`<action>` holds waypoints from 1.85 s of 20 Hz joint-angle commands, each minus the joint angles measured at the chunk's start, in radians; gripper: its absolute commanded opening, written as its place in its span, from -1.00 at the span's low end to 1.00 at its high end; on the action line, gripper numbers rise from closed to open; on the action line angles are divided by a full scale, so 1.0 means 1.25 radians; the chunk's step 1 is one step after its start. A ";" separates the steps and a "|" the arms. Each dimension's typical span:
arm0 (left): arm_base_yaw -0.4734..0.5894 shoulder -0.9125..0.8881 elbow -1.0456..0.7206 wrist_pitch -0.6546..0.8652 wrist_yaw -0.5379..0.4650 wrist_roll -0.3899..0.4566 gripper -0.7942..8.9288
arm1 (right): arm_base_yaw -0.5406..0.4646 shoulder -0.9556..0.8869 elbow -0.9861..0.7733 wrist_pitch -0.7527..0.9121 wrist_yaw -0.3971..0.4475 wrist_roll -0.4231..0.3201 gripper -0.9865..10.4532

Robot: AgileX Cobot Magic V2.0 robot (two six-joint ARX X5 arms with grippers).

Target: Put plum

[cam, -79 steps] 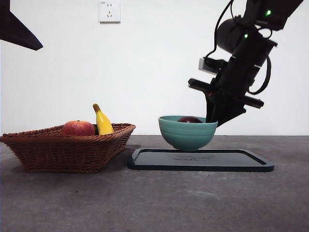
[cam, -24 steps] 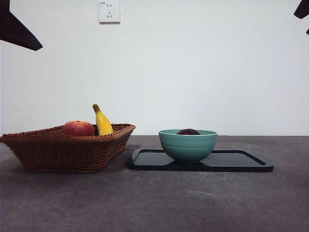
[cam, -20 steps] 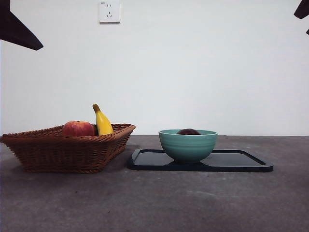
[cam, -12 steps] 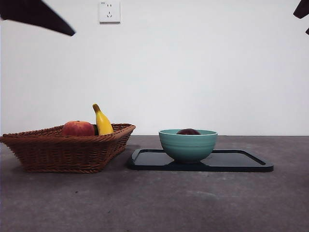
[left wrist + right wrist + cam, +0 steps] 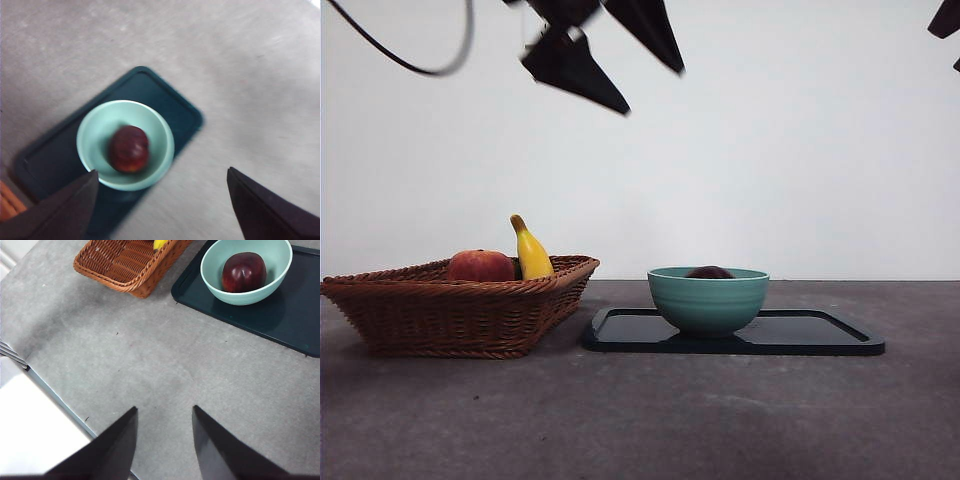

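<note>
Grey tabletop, white wall behind. Plum lies in the teal bowl, bowl standing on the dark tray, right of the wicker basket that holds the red-orange fruit and banana. Judgement: plum appears still to be moved. Left gripper hangs high above bowl and tray, jaws spread wide, nothing between them, touching nothing. Risk: if this gripper descends, a jaw could strike the bowl rim, tipping the bowl or sliding it on the tray, and the round plum might roll out. Right gripper is high over bare table near the front edge, well apart from the bowl, jaws parted, empty.
</note>
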 commanded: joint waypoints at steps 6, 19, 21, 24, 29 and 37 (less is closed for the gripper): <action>-0.023 0.208 0.105 0.079 -0.044 0.063 0.01 | 0.004 0.004 0.003 -0.002 -0.002 -0.001 -0.52; -0.056 0.348 0.105 0.144 -0.087 0.166 0.00 | 0.004 0.004 0.003 -0.038 -0.002 -0.001 -0.52; -0.056 0.356 0.105 0.149 -0.087 0.178 0.00 | 0.004 0.004 0.003 -0.038 -0.002 -0.001 -0.52; -0.057 0.369 0.105 0.149 -0.087 0.179 0.00 | 0.004 0.004 0.003 -0.038 -0.002 -0.001 -0.52; -0.059 0.394 0.105 0.149 -0.087 0.179 0.00 | 0.004 0.004 0.003 -0.037 -0.002 -0.001 -0.52; -0.063 0.397 0.105 0.151 -0.087 0.182 -0.25 | 0.004 0.004 0.003 -0.034 -0.002 -0.001 -0.52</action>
